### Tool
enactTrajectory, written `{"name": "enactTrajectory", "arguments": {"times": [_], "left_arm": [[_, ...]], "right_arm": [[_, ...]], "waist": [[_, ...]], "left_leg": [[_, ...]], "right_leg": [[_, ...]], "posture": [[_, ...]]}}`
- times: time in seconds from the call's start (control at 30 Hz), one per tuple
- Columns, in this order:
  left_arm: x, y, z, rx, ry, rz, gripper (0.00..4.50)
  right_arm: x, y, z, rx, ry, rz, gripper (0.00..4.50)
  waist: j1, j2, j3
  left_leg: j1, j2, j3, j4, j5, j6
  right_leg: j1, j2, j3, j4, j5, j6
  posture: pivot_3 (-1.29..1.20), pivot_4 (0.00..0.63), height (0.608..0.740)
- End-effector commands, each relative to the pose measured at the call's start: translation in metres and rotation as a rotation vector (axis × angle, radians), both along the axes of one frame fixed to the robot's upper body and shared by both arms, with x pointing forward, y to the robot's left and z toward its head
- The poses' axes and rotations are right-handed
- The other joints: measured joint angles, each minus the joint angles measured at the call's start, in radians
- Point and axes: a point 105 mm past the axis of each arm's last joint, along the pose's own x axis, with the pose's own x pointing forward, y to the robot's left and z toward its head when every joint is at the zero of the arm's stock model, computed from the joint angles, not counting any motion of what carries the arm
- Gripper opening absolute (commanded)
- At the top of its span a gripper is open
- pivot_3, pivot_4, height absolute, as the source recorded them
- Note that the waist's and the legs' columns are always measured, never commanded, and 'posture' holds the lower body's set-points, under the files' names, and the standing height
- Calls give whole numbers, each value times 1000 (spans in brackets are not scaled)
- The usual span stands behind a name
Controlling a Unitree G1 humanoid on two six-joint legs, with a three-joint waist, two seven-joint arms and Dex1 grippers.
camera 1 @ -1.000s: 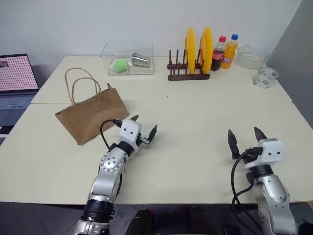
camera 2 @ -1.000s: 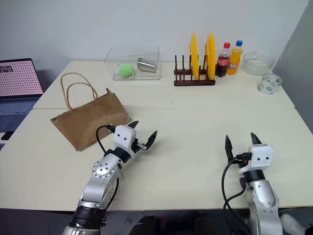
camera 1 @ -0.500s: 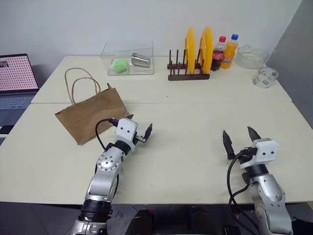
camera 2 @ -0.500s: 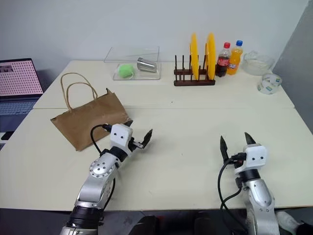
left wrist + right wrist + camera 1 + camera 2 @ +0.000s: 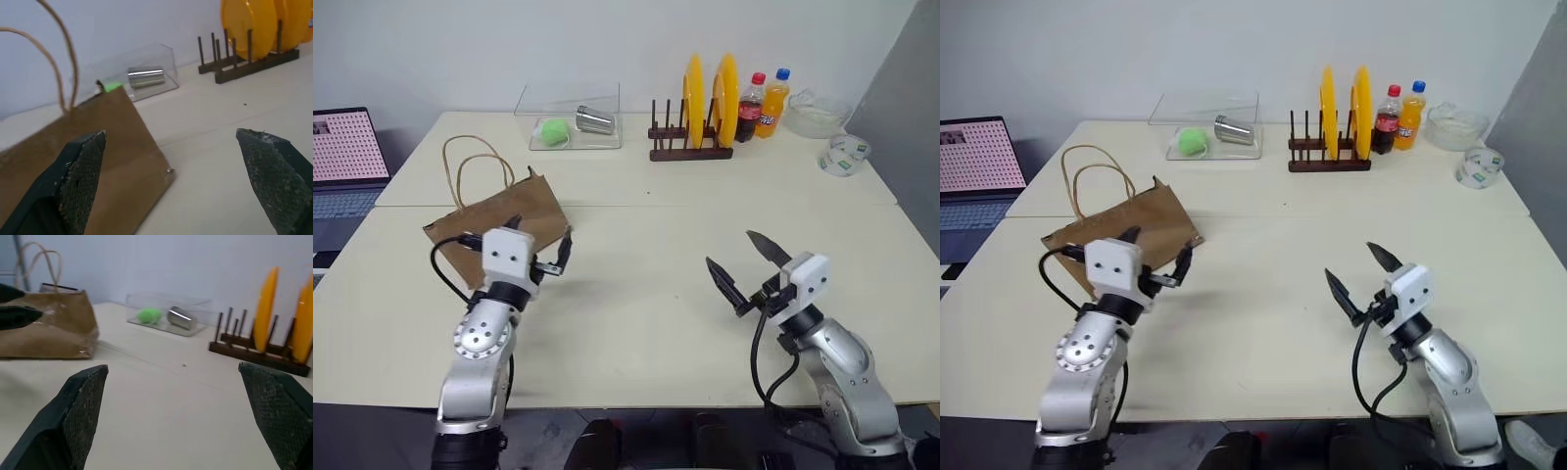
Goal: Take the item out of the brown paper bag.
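On the pale tabletop (image 5: 705, 225), a brown paper bag (image 5: 499, 230) stands upright at the robot's left, its two loop handles pointing up. The left tool (image 5: 540, 247) hangs just in front of the bag, its fingers spread wide and empty; the right tool (image 5: 744, 264) floats over bare tabletop, well apart from the bag, also wide open and empty, turned toward the bag. This looks like the approach step: nothing is gripped yet. The item cannot be seen; it is presumably inside the bag. The next move likely calls for one tool to steady or open the bag's mouth while the other reaches in. Farther back, a clear box (image 5: 570, 119) holds a green ball (image 5: 554, 130) and a metal cup (image 5: 594, 120). A rack (image 5: 690, 147) holds two yellow plates (image 5: 710, 93).
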Motion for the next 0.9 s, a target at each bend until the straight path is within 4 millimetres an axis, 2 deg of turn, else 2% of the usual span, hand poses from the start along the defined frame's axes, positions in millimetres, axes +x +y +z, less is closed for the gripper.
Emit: {"name": "enactTrajectory", "arguments": {"times": [0.03,0.13,0.3,0.43,0.57,0.9], "left_arm": [[-13,17,21,-12,-31,-7,4472],[-19,28,26,-33,-11,4,4472],[-21,39,31,-44,3,48,4472],[-12,44,40,-63,0,59,4472],[-2,64,48,-101,10,107,4472],[13,88,52,-160,6,177,4472]], "right_arm": [[-13,22,17,-25,-30,198,4500],[-20,34,20,-76,-32,311,4500],[-18,35,20,-111,-28,370,4500],[-14,33,20,-118,-43,363,4500],[-13,35,22,-117,-57,377,4500],[-28,51,40,-171,-60,549,4500]], "waist": [[0,0,0],[1,0,0],[3,-2,1],[3,-3,2],[2,-3,2],[2,-5,3]], "left_leg": [[0,0,0,0,0,0],[0,0,0,0,0,0],[-1,0,0,0,0,0],[-1,0,-1,0,0,0],[-1,0,-1,0,0,0],[-3,0,-1,0,0,0]], "right_leg": [[0,0,0,0,0,0],[0,0,0,-2,0,0],[0,0,0,-3,0,0],[0,0,-1,-3,0,0],[0,0,-1,-2,0,0],[-3,0,0,-2,0,0]], "posture": [[0,150,740],[0,150,740],[0,150,740],[0,150,740],[0,150,740],[0,150,740]]}}
